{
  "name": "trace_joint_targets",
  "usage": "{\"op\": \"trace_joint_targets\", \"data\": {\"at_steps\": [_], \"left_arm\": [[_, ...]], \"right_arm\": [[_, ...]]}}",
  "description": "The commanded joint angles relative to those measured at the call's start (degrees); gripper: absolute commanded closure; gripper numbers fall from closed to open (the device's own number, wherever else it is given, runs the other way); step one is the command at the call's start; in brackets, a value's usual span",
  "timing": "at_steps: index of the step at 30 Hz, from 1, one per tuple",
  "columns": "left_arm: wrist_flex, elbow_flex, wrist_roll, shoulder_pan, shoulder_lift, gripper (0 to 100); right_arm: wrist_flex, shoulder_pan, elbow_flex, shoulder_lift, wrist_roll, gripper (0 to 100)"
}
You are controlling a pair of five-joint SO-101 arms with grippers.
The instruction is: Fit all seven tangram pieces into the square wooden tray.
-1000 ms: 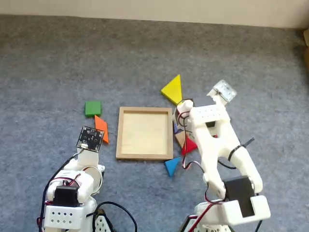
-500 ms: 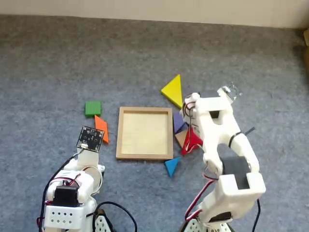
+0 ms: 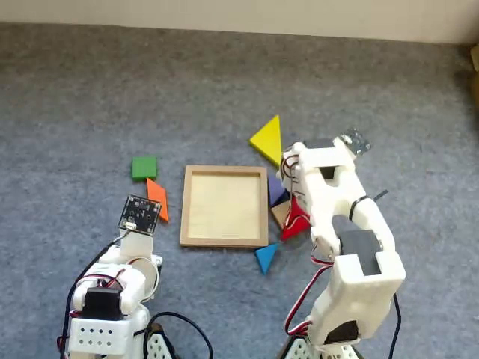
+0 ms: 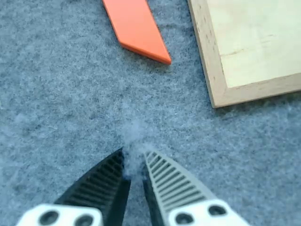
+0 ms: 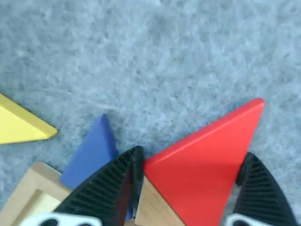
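While the left claw (image 4: 134,157) rests low over the grey carpet (image 4: 56,94) with its fingers almost together and nothing in them, the right claw (image 5: 193,157) is open around the red triangle (image 5: 202,165). One finger is on each side of it. The red triangle lies just beside the square wooden tray (image 3: 224,241), on the tray's right side. It touches a tan piece (image 5: 155,209) and sits near a dark blue piece (image 5: 91,155). The tray has no pieces in it yet.

I think the triangle is light, hard and smooth. It will not bend, but it could slip or spin, because slanted edges can squeeze out from between the fingers. A hold across its wide middle looks safest, keeping it flat.
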Motion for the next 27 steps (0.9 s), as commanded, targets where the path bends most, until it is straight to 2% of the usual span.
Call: {"op": "trace_joint_targets", "data": {"at_steps": [1,27], "left_arm": [[0.4,1.1,-0.4,-0.5,-2.9,99],[0.4,1.1,-0.4,-0.5,-2.9,99]], "right_arm": [[-0.1,0.7,-2.7,0.0,-0.6,68.7],[3.3,3.1,-2.3,0.1,-0.4,68.8]]}}
